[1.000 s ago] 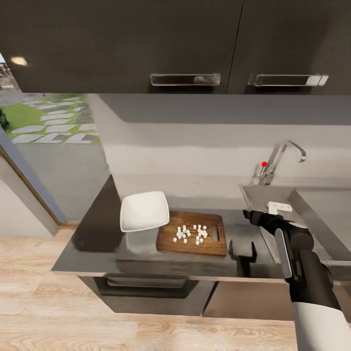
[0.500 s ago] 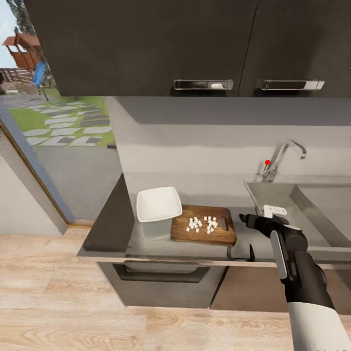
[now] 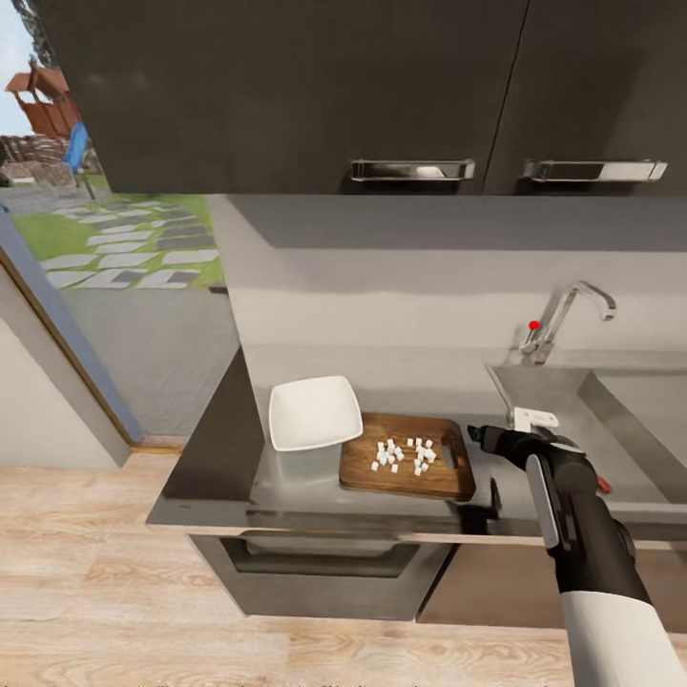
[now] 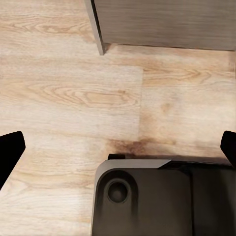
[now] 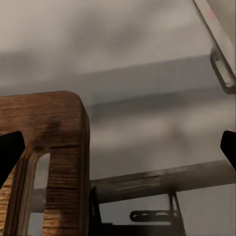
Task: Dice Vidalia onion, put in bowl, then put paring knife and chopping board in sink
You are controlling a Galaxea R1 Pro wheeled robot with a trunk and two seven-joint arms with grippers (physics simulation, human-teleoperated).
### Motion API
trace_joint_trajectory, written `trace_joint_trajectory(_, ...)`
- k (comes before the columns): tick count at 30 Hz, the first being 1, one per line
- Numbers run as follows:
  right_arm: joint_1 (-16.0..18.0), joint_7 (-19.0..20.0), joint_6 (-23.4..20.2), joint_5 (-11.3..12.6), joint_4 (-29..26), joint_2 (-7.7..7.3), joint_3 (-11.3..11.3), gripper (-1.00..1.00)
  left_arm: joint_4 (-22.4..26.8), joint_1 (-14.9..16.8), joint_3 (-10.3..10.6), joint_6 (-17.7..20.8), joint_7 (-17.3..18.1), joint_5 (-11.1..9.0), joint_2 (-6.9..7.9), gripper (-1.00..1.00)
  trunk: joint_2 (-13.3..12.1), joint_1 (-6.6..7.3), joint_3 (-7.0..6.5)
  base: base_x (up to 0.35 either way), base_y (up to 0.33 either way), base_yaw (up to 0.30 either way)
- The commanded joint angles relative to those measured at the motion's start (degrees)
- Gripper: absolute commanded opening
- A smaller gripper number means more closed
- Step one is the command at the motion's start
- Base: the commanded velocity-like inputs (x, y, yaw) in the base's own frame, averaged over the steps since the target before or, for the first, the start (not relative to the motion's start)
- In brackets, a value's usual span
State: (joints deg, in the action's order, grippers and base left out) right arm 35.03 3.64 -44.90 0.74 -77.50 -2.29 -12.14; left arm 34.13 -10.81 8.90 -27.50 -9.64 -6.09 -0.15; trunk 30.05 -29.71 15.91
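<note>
The board [image 3: 408, 468] is seen lying flat on the grey bench [image 3: 219, 458], with small white onion dice [image 3: 405, 454] scattered over its middle. The white bowl [image 3: 313, 412] is set just beside the board's far left corner, empty. The sink [image 3: 572, 420] is found to the right, under the tap [image 3: 563, 320]. The right gripper [image 3: 482, 437] is held above the bench between board and sink; in the right wrist view its dark fingers [image 5: 11, 147] are spread wide apart with nothing gripped, the board's slotted end [image 5: 54, 157] close below. In the left wrist view, the left fingers [image 4: 10, 150] are likewise parted and empty over the wooden floor [image 4: 98, 98].
</note>
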Motion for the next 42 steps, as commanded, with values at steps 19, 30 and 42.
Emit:
trace_joint_trajectory(19,0.0,0.2,-0.3,-2.5,2.0,-0.07,-0.1,1.0,-0.2,0.0,0.4,-0.1,-0.3,-0.6,0.05,1.0,0.1,-0.02,1.77,0.001,0.009,0.0)
trace_joint_trajectory(30,0.0,0.2,-0.3,-2.5,2.4,-0.08,-0.1,1.0,-0.2,0.0,0.4,-0.1,-0.3,-0.6,0.06,1.0,0.1,-0.02,2.77,0.0,0.057,0.0)
trace_joint_trajectory(42,0.0,0.2,-0.3,-2.6,3.0,-0.06,-0.1,1.0,-0.2,0.0,0.4,-0.1,-0.3,-0.6,0.06,1.0,0.1,-0.02,3.86,0.0,0.077,0.0)
